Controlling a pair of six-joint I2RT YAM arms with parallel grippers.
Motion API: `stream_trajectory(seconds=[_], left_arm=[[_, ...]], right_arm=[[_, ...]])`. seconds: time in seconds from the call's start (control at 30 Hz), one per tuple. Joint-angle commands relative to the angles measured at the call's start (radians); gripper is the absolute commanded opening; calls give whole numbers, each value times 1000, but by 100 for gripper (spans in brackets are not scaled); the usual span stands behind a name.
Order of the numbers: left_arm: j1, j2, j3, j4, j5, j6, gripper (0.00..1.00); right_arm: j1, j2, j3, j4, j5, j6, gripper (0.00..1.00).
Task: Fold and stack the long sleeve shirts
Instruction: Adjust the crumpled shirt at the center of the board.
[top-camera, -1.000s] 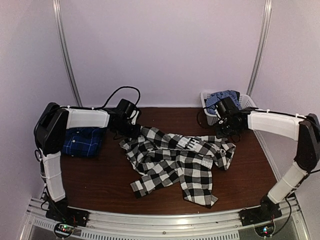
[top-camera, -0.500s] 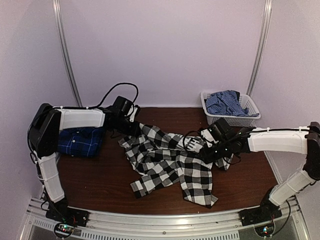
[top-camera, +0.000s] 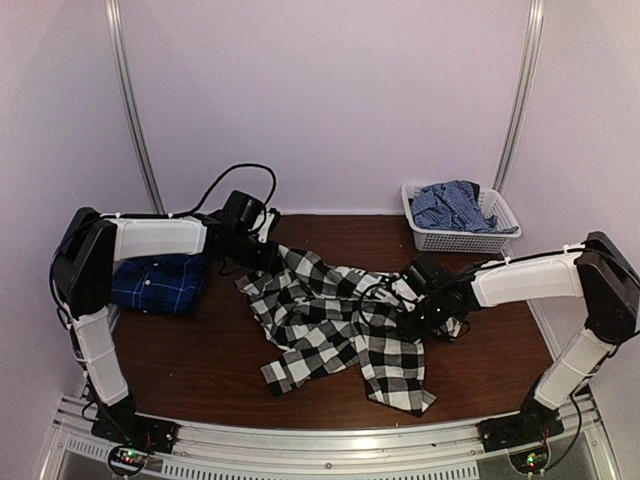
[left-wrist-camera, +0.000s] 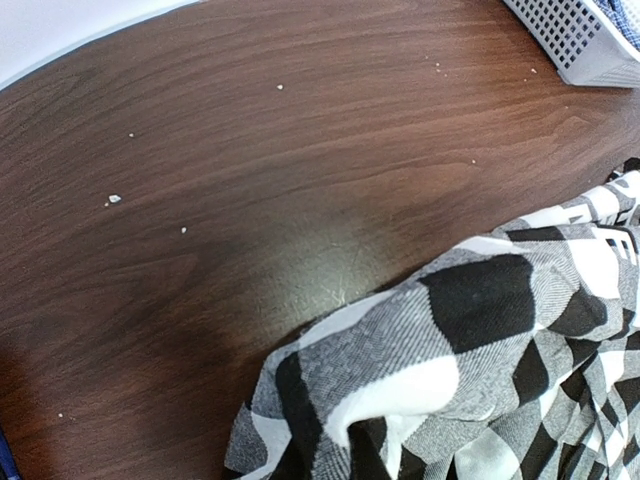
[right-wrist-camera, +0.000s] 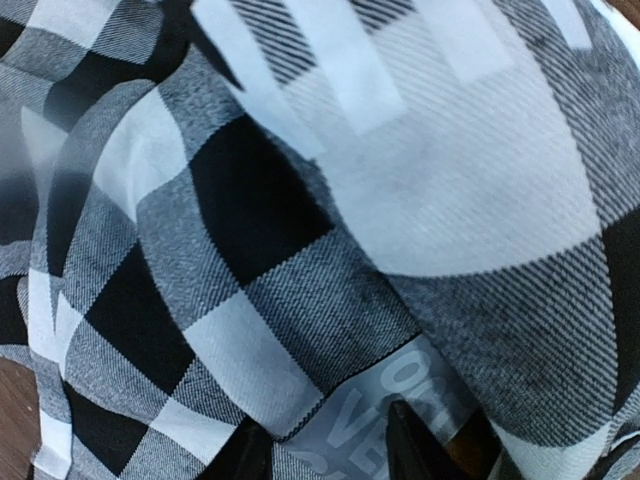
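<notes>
The black-and-white checked shirt (top-camera: 340, 325) sprawls crumpled across the middle of the table (top-camera: 200, 360), running far left to near right, the left gripper (top-camera: 262, 257) pinched tight on its far-left corner, the right gripper (top-camera: 416, 320) pressed into its right side, cloth between the jaws, gripped or not I can't tell

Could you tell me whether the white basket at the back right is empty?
No, a crumpled blue patterned cloth fills the basket and rises above its rim.

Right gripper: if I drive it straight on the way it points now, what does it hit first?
The black-and-white checked shirt: its cloth fills the wrist view of the right gripper, the lettered strip nearest the fingers. The table probably lies just beneath, though depth is unclear.
</notes>
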Motion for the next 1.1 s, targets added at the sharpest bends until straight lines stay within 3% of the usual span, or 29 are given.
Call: stream_trajectory(seconds=[0.0,0.1,0.3,0.67,0.83,1.07], left_arm=[[-2,-38,-14,33,10,22,10],[-2,-40,-17,31,5,26,10],[-2,-40,-20,30,2,34,10],[-1,-86,-54,65,12,110,20],[7,-69,-23,72,-34,89,35],[8,-155,-95,136,-99,76,56]], right_arm=[[6,5,50,-20,39,-13,34],[5,-9,61,-32,39,-13,26],[5,-58,68,-84,111,-9,0],[-11,-282,105,-245,195,36,0],[-70,-363,123,-261,173,27,0],[-223,-360,185,-209,73,4,0]])
